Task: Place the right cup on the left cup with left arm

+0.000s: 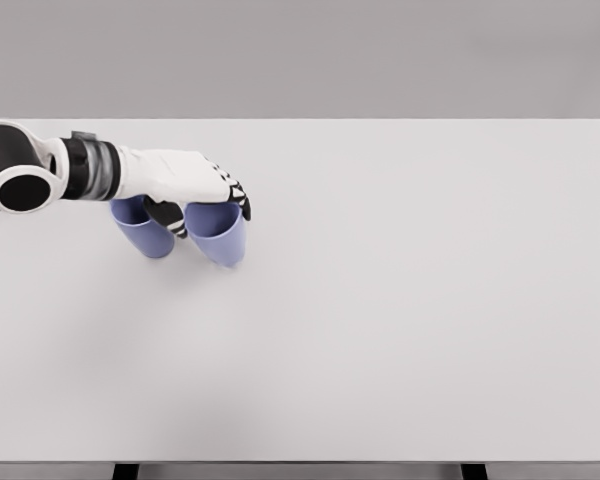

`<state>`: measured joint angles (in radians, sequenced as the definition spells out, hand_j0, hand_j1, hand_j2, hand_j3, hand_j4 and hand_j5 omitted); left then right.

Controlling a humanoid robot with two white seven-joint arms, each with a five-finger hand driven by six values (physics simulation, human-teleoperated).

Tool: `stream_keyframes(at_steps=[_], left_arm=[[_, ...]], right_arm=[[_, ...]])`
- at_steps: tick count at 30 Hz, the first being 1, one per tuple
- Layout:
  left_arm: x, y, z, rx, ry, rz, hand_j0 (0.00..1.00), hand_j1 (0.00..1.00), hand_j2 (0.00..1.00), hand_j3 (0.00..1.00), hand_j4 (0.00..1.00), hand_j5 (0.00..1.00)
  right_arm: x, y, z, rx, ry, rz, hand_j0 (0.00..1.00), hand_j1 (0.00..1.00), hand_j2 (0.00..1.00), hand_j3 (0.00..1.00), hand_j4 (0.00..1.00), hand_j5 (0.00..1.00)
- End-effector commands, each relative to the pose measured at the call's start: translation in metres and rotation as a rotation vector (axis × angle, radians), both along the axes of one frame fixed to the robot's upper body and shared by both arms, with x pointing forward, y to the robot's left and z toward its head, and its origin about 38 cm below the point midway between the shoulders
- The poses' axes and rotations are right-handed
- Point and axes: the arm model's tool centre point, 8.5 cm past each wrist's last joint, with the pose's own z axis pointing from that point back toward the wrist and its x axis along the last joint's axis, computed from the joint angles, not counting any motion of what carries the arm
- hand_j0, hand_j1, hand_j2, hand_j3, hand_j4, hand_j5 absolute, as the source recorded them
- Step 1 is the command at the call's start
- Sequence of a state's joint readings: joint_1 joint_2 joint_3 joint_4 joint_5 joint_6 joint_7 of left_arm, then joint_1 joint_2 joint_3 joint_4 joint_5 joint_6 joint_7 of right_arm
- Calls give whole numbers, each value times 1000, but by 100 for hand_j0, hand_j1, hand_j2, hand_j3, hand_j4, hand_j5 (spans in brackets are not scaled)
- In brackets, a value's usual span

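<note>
Two lilac-blue cups stand close together at the table's left. The left cup [143,232] is partly hidden under my wrist. The right cup [223,243] sits just beside it, its rim covered by my palm. My left hand [211,218] reaches in from the left edge and comes down over the right cup from above. Its thumb [171,218] is in the gap between the cups and its fingers [239,200] curl around the cup's far side. I cannot tell whether the right cup is touching the table or raised slightly. The right arm does not show.
The white table [400,300] runs across the whole view, its front edge near the bottom of the picture and its back edge against a grey wall. No other objects lie on it.
</note>
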<state>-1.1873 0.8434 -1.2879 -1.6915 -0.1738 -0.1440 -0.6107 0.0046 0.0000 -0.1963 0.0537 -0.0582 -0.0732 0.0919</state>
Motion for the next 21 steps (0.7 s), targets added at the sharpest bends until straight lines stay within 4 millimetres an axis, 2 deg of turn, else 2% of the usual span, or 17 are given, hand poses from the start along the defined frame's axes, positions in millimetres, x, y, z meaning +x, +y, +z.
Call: stream_keyframes(at_steps=[1,6,21], left_arm=[[-2,4,4,-2,-6,3,70,70,70,70,70,70],[-3,11,20,-20,-43,10,70,70,70,70,70,70],[-8,24,49,-38,-98,-6,70,70,70,70,70,70]], right_arm=[[0,0,0,0,0,0,100,100,100,100,100,100],[0,0,0,0,0,0,100,100,100,100,100,100],[0,0,0,0,1,1,100,100,100,100,100,100]])
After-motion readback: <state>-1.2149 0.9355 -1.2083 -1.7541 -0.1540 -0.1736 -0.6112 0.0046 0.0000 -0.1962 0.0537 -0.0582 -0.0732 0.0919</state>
